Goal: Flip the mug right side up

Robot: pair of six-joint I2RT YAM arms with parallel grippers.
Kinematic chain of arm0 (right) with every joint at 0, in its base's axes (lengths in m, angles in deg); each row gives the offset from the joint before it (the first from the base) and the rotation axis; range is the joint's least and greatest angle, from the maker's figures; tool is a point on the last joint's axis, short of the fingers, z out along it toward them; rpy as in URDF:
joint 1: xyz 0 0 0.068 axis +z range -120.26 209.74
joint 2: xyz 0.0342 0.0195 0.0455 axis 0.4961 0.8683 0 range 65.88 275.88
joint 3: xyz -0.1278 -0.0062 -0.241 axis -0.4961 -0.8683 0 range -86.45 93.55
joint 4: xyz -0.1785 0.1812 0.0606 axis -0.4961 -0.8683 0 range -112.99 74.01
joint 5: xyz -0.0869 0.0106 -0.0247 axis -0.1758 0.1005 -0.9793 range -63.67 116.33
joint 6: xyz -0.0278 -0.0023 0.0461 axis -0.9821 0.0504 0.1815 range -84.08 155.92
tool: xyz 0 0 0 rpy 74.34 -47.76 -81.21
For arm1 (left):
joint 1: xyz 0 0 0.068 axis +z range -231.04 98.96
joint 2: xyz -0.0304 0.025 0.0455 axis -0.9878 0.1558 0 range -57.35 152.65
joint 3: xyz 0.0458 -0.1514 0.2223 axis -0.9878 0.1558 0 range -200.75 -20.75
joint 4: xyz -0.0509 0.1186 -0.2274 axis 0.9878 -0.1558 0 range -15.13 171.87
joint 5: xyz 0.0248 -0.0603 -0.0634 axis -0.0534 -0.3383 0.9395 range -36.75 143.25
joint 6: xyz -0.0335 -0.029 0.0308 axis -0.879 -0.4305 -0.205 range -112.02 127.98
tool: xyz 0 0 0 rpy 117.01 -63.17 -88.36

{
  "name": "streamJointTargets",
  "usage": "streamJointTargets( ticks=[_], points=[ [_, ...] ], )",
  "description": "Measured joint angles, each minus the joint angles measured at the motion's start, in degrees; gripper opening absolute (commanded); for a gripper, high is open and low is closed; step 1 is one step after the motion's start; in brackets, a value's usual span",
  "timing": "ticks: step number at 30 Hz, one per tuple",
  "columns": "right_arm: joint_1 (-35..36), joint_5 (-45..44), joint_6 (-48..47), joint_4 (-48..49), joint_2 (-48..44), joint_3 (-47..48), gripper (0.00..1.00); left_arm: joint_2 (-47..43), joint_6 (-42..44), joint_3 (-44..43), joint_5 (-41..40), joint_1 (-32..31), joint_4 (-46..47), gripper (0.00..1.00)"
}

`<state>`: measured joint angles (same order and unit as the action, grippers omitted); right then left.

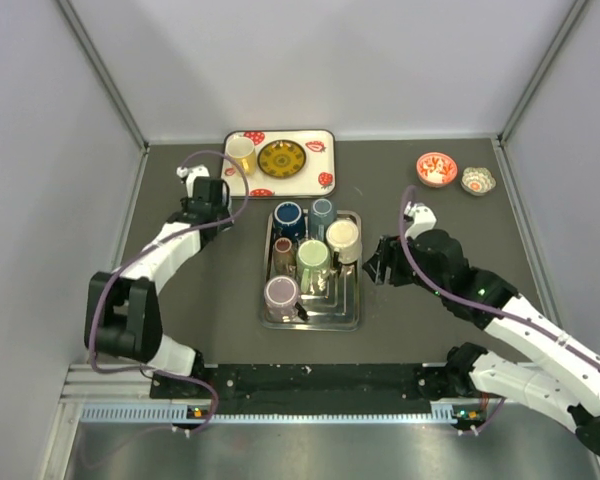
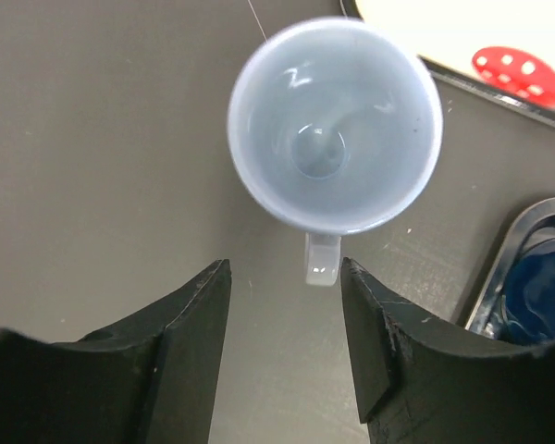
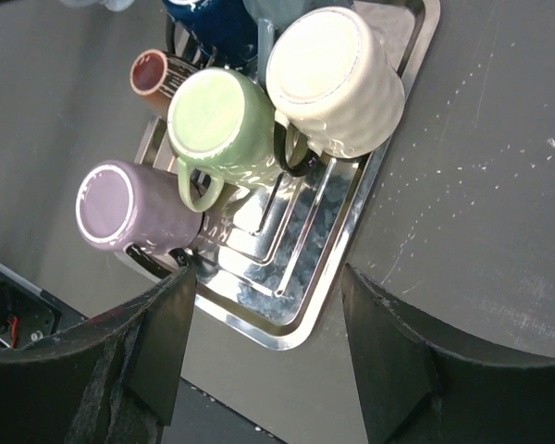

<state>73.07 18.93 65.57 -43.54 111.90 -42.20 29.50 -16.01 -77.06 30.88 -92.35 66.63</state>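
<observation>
A pale blue-white mug (image 2: 335, 129) stands on the dark table with its opening up, its handle (image 2: 322, 259) pointing toward my left gripper (image 2: 285, 268). That gripper is open and empty just above the handle, the jaws apart on either side of it and not touching. In the top view the left gripper (image 1: 212, 195) hides this mug. My right gripper (image 3: 268, 277) is open and empty, hovering by the right edge of the metal drying rack (image 3: 342, 277), as the top view also shows (image 1: 375, 266).
The rack (image 1: 352, 318) holds upside-down mugs: cream (image 1: 343, 238), green (image 1: 313, 258), purple (image 1: 281, 292), brown (image 1: 283, 247), dark blue (image 1: 288, 218). A strawberry tray (image 1: 320, 180) carries a yellow mug (image 1: 241, 153) and a plate (image 1: 280, 158). Two small bowls (image 1: 436, 168) sit back right.
</observation>
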Motion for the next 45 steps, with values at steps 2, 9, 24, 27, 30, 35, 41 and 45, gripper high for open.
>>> streamJointTargets(
  ticks=[2, 9, 24, 27, 30, 35, 41, 45],
  points=[
    [0.04, 0.24, -0.35, -0.07, 0.98, 0.0, 0.65, -3.56, -0.2, -0.02, -0.59, 0.0, -1.49, 0.69],
    [10.21, -3.8, -2.73, -2.08, 10.08, 1.7, 0.65, -18.1, -2.91, 0.11, -1.11, -3.65, -7.63, 0.87],
    [22.82, -0.39, -16.06, 1.44, 33.38, 12.94, 0.63, -44.68, -8.15, 15.76, 10.25, -11.93, -15.02, 0.95],
    [23.02, 0.72, -17.29, 1.95, 36.94, 15.98, 0.61, -46.97, -8.37, 16.63, 11.06, -11.93, -16.5, 0.95],
    [23.04, 1.95, -18.38, 2.43, 40.65, 18.78, 0.57, -48.02, -8.46, 16.81, 11.02, -11.93, -17.16, 0.95],
    [23.04, 3.37, -19.45, 2.71, 45.33, 21.57, 0.53, -48.5, -8.48, 17.53, 10.99, -11.93, -18.49, 0.95],
    [23.04, 4.0, -20.04, 2.58, 47.87, 22.38, 0.49, -48.48, -8.48, 18.12, 10.99, -11.93, -19.15, 0.94],
    [23.04, 4.04, -20.26, 2.62, 49.18, 22.64, 0.47, -48.46, -8.7, 18.43, 10.99, -11.93, -19.15, 0.93]
  ],
)
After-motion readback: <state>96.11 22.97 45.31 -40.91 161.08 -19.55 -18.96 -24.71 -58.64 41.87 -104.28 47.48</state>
